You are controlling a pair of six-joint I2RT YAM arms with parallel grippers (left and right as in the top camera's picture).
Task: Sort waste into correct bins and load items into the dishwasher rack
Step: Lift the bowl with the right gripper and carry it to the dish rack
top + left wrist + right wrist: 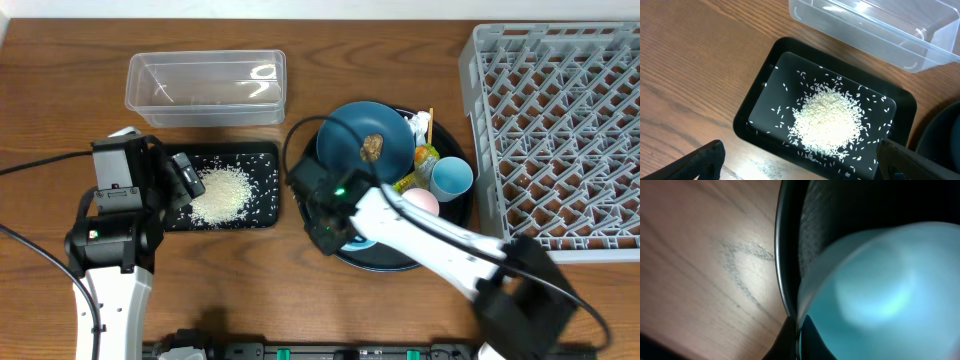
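Overhead, on the table's left side: find the left gripper (188, 180) wide open, holding nothing, above the black bin (262, 160) with the rice (220, 195) piled inside, free for the next pick. Mid-table, see the right gripper (796, 337) squeezed on the rim of a pale blue item (350, 135), holding it. Farther back, spot the clear tub (205, 55), and the rack (470, 120) at the far right corner, ready for dishes.

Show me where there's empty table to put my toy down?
Bare wood lies beyond the round black tray, between the clear tub and the grey rack, and in front of the rice tray. The round tray is crowded.
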